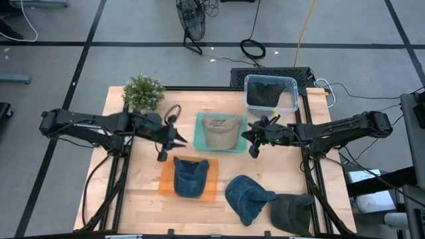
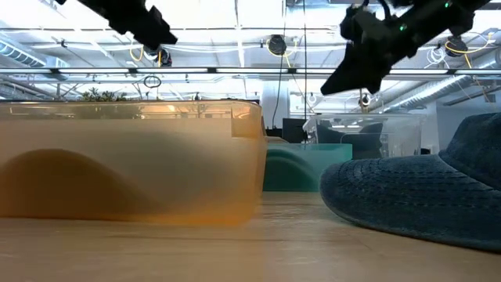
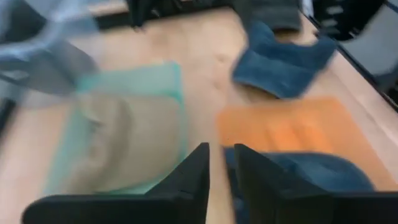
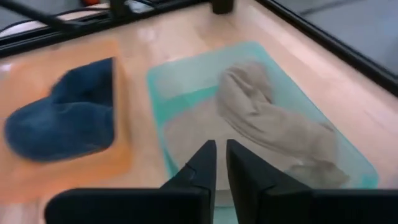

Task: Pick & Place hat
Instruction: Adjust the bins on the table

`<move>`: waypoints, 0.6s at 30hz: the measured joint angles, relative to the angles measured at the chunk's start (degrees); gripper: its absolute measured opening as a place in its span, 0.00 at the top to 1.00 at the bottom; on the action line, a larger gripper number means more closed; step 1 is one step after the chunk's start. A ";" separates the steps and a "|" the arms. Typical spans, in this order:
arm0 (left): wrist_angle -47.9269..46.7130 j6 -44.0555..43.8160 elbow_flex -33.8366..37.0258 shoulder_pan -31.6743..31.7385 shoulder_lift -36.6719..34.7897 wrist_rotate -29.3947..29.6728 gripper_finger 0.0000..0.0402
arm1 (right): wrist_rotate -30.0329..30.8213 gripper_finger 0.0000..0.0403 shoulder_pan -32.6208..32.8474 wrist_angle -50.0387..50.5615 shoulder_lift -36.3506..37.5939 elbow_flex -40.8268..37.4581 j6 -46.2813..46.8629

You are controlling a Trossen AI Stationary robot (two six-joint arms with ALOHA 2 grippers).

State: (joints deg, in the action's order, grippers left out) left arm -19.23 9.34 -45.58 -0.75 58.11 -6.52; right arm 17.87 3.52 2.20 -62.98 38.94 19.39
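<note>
- My left pincer (image 1: 174,138) hangs above the tabletop (image 1: 146,199), between teal tray (image 1: 199,141) and orange tray (image 1: 165,184); fingers nearly together, holding nothing.
- My right pincer (image 1: 255,138) hangs just off the teal tray's right edge, fingers nearly together, empty.
- Tan hat (image 1: 220,131) lies in teal tray near tabletop centre; blue hat (image 1: 190,176) lies in orange tray toward the front edge.
- Loose blue hat (image 1: 247,198) lies on bare wood near the front edge, right of orange tray; dark green hat (image 1: 292,212) at the front right corner.
- Dark hat already in clear bin (image 1: 271,92) at the back edge.
- Judgement: blue hat in orange tray is likely next; left pincer nearer, hat lies frontward of it.
</note>
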 joint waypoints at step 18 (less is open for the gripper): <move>4.19 -6.47 0.07 -21.95 11.47 13.88 0.70 | 2.99 0.89 17.60 19.15 -1.44 10.75 0.70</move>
State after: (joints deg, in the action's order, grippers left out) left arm -15.05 2.86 -45.52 -22.70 69.57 7.36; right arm 20.86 21.12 21.34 -64.42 49.69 20.08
